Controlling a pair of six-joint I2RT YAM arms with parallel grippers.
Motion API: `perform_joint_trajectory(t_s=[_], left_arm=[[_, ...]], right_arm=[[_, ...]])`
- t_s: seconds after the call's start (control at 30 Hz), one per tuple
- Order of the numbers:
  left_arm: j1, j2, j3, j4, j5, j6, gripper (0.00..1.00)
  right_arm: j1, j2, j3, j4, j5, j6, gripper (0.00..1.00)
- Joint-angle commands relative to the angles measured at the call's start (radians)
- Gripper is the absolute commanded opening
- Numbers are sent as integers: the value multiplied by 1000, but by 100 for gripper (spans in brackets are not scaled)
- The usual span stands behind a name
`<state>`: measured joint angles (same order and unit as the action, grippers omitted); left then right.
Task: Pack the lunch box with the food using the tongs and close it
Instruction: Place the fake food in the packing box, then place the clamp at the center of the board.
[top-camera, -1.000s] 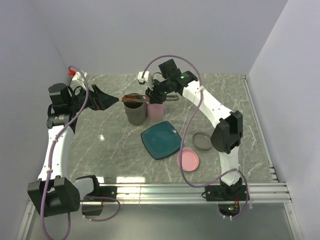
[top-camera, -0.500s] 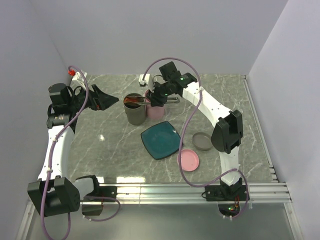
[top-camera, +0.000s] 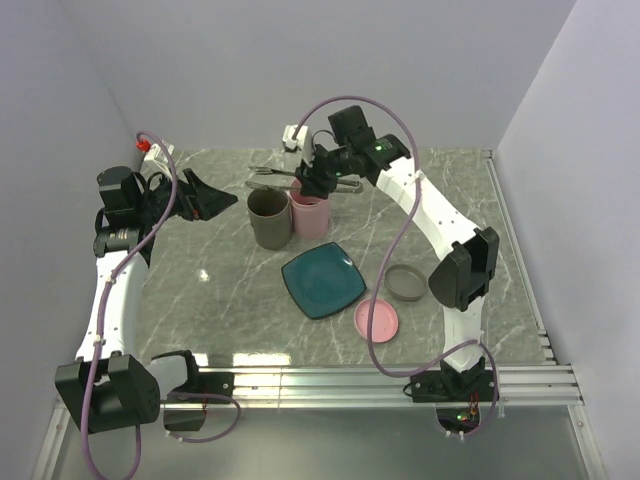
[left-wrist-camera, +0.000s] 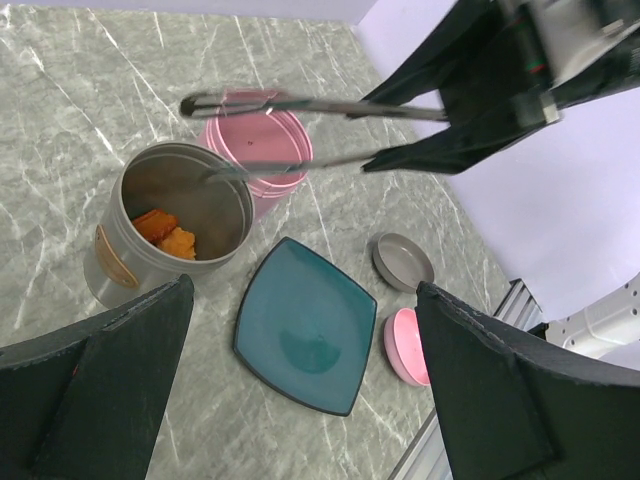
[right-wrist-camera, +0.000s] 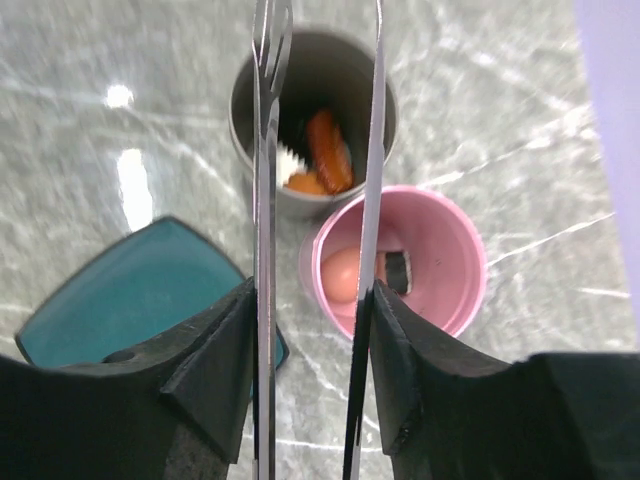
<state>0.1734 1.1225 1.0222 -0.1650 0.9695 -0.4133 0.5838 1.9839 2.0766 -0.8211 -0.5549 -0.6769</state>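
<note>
We are starting at the right gripper (right-wrist-camera: 312, 300), whose fingers (right-wrist-camera: 215, 370) are pressing in on the 2 arms of the tongs (right-wrist-camera: 263, 180), holding them in the air over the containers with the tips parted and carrying nothing. Below them we are counting 5 bites of food, all packed: 3 in the grey tin (right-wrist-camera: 345, 60) (sausage (right-wrist-camera: 328, 150), orange nugget (right-wrist-camera: 305, 183), white-and-orange block (right-wrist-camera: 288, 160)) and 2 in the pink cup (right-wrist-camera: 450, 250) (pink ball (right-wrist-camera: 340, 272), dark piece (right-wrist-camera: 397, 270)). The 1 teal plate (right-wrist-camera: 130, 290) is lying bare just beside them. So we are judging the packing done and the closing due next—setting the tongs down, then fitting the 2 lids, the grey lid (top-camera: 405, 282) and the pink lid (top-camera: 377, 320), which are lying past the plate. The left gripper (left-wrist-camera: 305, 288) is hanging well off to the left, fingers spread wide, holding nothing.
</note>
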Motion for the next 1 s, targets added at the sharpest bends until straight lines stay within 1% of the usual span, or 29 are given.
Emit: perform_joint_trajectory(t_s=[0.0, 0.1, 0.17, 0.27, 0.3, 0.37, 0.4, 0.47, 0.5, 0.53, 0.7, 0.87, 0.97], left_arm=[[3, -27, 27, 19, 3, -2, 99], [3, -33, 24, 21, -3, -1, 99], [1, -35, 21, 22, -5, 2, 99], [2, -33, 12, 28, -3, 5, 99], [3, -33, 9, 38, 1, 5, 99], [2, -33, 4, 45, 1, 2, 99], [3, -33, 1, 53, 5, -2, 99], [3, -33, -4, 62, 6, -7, 99], [2, -29, -7, 67, 11, -12, 99], [1, -29, -8, 74, 15, -19, 99], [3, -21, -1, 68, 14, -15, 99], [2, -36, -7, 55, 5, -5, 99], [2, -43, -11, 45, 3, 1, 99]], right_arm=[[-18, -89, 83, 7, -40, 48, 51], [-84, -112, 96, -4, -59, 117, 51], [-133, -132, 76, -13, -66, 164, 50], [-243, -204, -44, -4, -56, 215, 49], [-315, -247, -125, 17, -54, 230, 49], [-384, -286, -205, 40, -42, 279, 48], [-456, -316, -272, 54, -19, 308, 48], [-527, -336, -334, 68, -8, 332, 48], [-557, -352, -392, 79, 1, 339, 48], [-614, -358, -421, 88, 15, 344, 48], [-702, -341, -570, 125, 104, 320, 48], [-756, -280, -622, 168, 139, 329, 46], [-765, -235, -632, 207, 177, 344, 46]])
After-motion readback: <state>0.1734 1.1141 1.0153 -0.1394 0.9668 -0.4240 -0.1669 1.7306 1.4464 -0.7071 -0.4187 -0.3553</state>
